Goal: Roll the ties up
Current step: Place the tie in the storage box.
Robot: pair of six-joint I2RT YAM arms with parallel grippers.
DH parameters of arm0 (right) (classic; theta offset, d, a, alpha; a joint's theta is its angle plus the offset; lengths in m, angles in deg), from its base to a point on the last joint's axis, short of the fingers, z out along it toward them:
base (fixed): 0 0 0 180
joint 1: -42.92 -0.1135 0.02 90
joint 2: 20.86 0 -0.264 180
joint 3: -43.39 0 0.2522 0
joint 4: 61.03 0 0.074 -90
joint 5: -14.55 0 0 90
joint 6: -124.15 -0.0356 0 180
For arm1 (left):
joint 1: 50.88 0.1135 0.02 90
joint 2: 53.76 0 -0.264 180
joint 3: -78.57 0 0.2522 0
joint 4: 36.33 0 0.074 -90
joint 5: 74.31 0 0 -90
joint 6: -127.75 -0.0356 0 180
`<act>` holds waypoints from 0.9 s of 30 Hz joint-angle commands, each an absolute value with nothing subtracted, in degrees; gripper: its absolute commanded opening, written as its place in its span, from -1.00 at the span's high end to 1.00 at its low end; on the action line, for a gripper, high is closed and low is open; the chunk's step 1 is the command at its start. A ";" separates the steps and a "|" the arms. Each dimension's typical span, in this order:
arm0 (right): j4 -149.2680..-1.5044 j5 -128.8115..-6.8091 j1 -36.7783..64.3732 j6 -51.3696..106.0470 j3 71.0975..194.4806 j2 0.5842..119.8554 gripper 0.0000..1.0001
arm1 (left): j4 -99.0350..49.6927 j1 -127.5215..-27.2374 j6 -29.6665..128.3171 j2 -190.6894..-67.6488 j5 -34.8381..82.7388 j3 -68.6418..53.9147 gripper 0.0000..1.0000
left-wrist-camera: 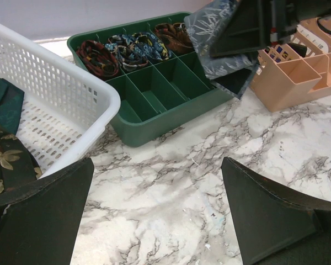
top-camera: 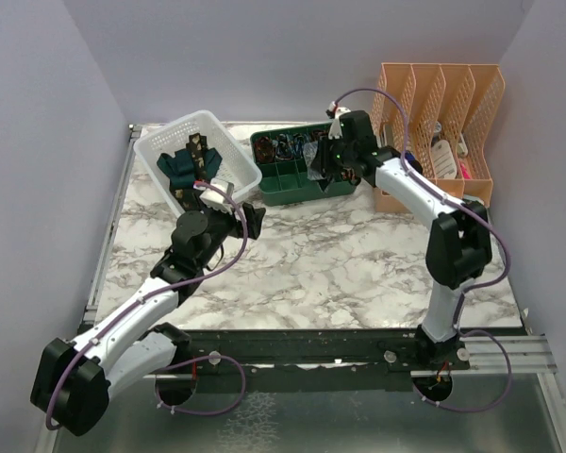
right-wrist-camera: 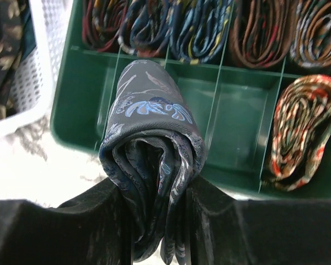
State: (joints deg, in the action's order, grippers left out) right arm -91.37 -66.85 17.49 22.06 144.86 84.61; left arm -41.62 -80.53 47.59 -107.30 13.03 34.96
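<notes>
Blue-grey tie (right-wrist-camera: 151,127) rolled up, held above green tray (right-wrist-camera: 240,127), over front-row cell. Long axis runs out from fingers toward tray's back row; coiled end faces wrist camera. Right gripper (right-wrist-camera: 157,201) pinching roll's near end. Dark teal tie (left-wrist-camera: 5,102) and black-gold tie (left-wrist-camera: 5,160) lie unrolled in white basket (left-wrist-camera: 71,94), left of tray. Left gripper (left-wrist-camera: 157,171) spread wide over marble (left-wrist-camera: 171,193), just in front of tray.

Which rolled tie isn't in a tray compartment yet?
The blue-grey patterned tie, clamped in the right gripper by the green tray; the other rolled ties all sit inside compartments.
</notes>
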 commanded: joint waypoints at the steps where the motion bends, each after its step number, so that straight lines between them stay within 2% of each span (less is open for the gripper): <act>1: -99.53 -74.38 17.19 21.44 155.24 91.62 0.82 | -39.75 -79.81 47.28 -105.37 11.85 35.71 -0.98; 6: -102.90 -75.21 17.22 22.76 163.10 98.14 0.81 | -39.00 -79.37 47.06 -104.94 12.13 35.97 -0.98; 16: -106.56 -79.92 18.00 24.58 171.42 105.36 0.81 | -38.84 -79.01 46.97 -105.67 14.24 35.63 -0.98; 27: -106.21 -79.20 20.25 26.94 168.98 105.26 0.83 | -38.91 -78.91 47.55 -106.20 15.15 35.93 -0.98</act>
State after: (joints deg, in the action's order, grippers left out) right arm -104.86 -78.48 19.07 25.09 169.60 105.11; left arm -39.60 -79.33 47.57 -105.90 13.67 35.38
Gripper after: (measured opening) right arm 0.360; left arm 0.990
